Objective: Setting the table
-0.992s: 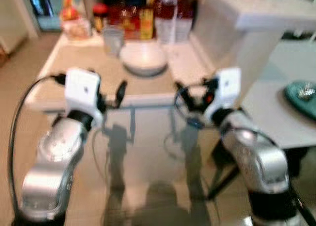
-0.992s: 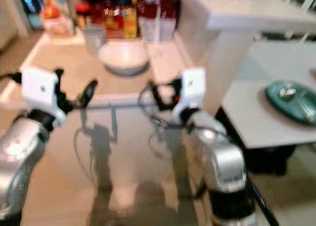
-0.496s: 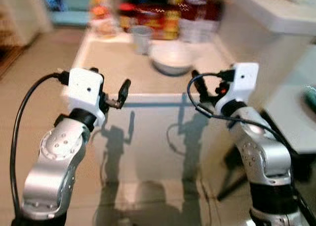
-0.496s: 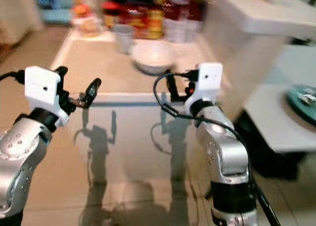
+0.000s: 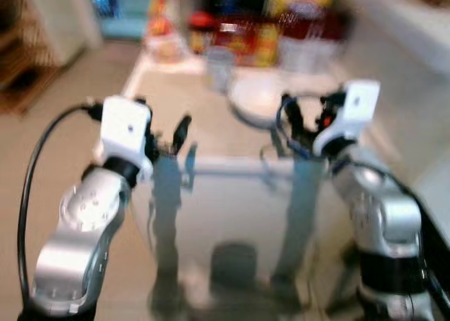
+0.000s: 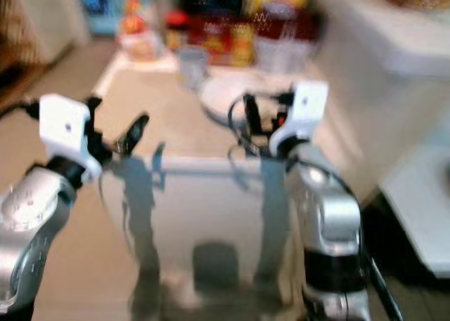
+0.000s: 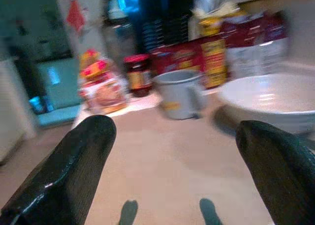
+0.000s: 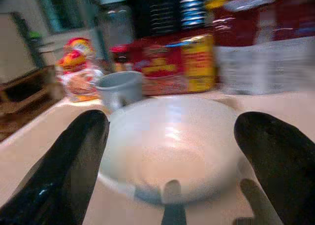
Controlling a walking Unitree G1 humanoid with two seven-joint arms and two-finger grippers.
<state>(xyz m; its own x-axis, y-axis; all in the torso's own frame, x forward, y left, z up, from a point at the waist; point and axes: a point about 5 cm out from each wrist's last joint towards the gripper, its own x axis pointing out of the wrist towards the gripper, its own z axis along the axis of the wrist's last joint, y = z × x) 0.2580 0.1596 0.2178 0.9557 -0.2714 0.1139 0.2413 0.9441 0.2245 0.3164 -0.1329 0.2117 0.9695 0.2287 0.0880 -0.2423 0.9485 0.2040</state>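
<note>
A white bowl (image 5: 254,100) sits on the beige counter (image 5: 176,100), with a grey mug (image 5: 219,60) just behind it. My right gripper (image 5: 290,119) is open and empty at the counter's front edge, close in front of the bowl (image 8: 172,146), which lies between its fingers (image 8: 69,171) in the right wrist view. My left gripper (image 5: 180,133) is open and empty too, held at the front edge further left. It faces the mug (image 7: 179,93) across bare countertop. The head views are blurred.
Red and yellow packages (image 5: 242,40), a red-lidded jar (image 7: 138,75), a bottle (image 7: 118,35) and a snack bag (image 7: 103,87) line the counter's back. A white ledge (image 6: 394,47) rises on the right. A wooden shelf (image 5: 28,75) stands on the left floor.
The whole picture has shifted and blurred as the camera moved nearer the counter. Both grippers now reach its front edge, the right one close to the bowl. Both stay open.
</note>
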